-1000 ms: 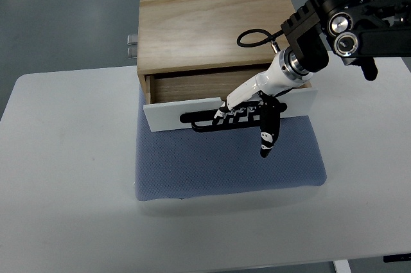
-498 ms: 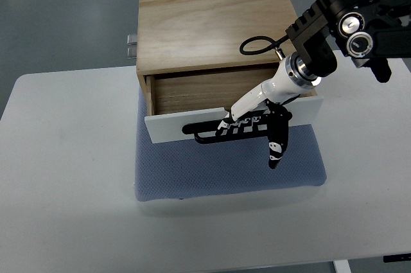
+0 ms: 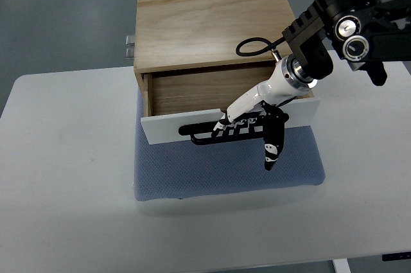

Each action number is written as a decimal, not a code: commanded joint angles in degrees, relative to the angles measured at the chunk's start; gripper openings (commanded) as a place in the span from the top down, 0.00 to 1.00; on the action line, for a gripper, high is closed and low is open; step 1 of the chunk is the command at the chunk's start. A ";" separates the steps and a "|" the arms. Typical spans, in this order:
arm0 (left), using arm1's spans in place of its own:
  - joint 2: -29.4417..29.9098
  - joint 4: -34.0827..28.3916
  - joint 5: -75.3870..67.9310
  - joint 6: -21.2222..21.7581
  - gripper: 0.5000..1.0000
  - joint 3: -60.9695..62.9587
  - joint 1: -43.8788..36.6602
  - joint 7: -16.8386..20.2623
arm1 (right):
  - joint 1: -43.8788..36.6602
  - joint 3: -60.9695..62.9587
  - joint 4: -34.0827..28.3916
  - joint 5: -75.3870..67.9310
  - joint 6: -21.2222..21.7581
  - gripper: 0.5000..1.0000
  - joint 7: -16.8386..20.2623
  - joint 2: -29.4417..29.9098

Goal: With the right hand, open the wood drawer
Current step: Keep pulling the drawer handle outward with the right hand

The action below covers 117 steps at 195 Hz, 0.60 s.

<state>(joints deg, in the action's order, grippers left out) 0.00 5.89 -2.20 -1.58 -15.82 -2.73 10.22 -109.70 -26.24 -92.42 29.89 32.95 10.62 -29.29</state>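
A white table (image 3: 70, 176) carries a blue mat (image 3: 192, 173); on the mat's far part sits the wood box (image 3: 205, 26). Its 1 drawer (image 3: 160, 128) stands part open, white front toward the robot, long axis left to right. The black handle (image 3: 202, 137) runs along that front. The right hand (image 3: 247, 122), reaching in from the right, has its fingers curled over the handle, thumb hanging down. Any further pull runs straight toward the robot, square to the front.
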 commanded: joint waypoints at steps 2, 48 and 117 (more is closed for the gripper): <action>0.00 0.00 0.00 0.00 0.00 0.00 0.00 -0.03 | 0.01 -0.04 -0.57 -0.01 0.89 0.12 0.01 0.11; 0.00 0.00 0.00 0.00 0.00 0.00 0.00 -0.03 | 0.18 0.31 0.40 -0.01 -1.66 0.12 0.36 0.64; 0.00 0.00 0.00 0.00 0.00 0.00 0.00 0.06 | -0.34 0.05 0.58 -0.01 -1.75 0.12 0.63 0.64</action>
<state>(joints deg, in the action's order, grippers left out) 0.00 5.89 -2.20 -1.58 -15.82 -2.72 10.20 -109.68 -26.27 -91.94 29.94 31.59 11.32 -28.80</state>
